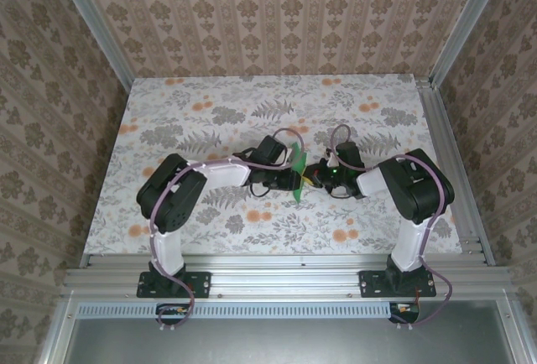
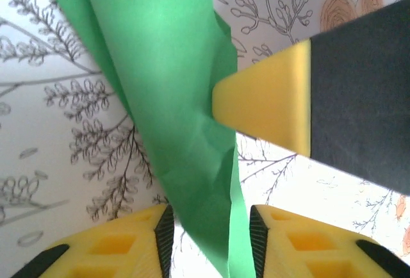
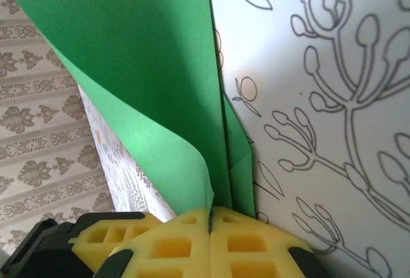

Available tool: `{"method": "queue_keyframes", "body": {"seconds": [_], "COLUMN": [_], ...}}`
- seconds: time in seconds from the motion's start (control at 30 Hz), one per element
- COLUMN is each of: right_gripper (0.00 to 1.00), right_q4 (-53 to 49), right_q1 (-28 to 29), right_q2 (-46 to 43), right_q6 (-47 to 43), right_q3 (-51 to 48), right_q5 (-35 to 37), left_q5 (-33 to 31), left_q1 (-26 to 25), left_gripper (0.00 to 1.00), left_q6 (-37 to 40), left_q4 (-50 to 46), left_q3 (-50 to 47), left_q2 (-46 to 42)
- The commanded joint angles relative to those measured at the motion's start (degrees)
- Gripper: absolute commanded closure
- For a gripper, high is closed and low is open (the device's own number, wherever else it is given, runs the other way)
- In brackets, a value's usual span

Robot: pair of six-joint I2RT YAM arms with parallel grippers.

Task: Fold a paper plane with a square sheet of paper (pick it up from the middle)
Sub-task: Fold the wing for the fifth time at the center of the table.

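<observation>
The left gripper (image 2: 210,227) is seen with jaws partly apart and the square sheet of paper (image 2: 166,66) loose between them. The folded sheet is stood on edge at the middle of the table (image 1: 168,129), its long side run from near to far; no nose can be told. It is pinched tight by the right gripper (image 3: 210,221). A fold seems in hand; a fresh left pinch is likely needed next.
</observation>
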Motion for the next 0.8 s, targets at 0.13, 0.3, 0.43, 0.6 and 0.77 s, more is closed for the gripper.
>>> {"method": "queue_keyframes", "body": {"seconds": [0.13, 0.3, 0.43, 0.6, 0.77], "right_gripper": [1.0, 1.0, 1.0, 1.0, 1.0], "right_q4": [-1.2, -1.67, -1.98, -2.07, -2.07], "right_q1": [-0.12, -0.06, -0.04, -0.07, -0.08], "right_q2": [-2.1, -2.62, -3.05, -3.17, -3.49], "right_q6": [-0.8, -0.95, -1.18, -1.21, -1.17], "right_q3": [-1.15, -1.33, -1.68, -1.94, -2.12], "right_q5": [1.91, 2.13, 2.35, 2.54, 2.7], "left_q5": [-7.09, -7.51, -7.82, -8.02, -9.96], "left_q1": [-3.38, -4.43, -4.85, -5.4, -6.33], "left_gripper": [0.57, 0.56, 0.57, 0.6, 0.64], "left_q6": [-2.08, -2.39, -1.93, -0.87, 0.49], "left_q4": [-2.78, -2.51, -3.32, -4.5, -7.62], "left_q3": [-3.77, -2.57, -0.89, 1.37, 3.26], "left_q2": [-4.94, -3.37, -1.73, 0.23, 1.97]}}
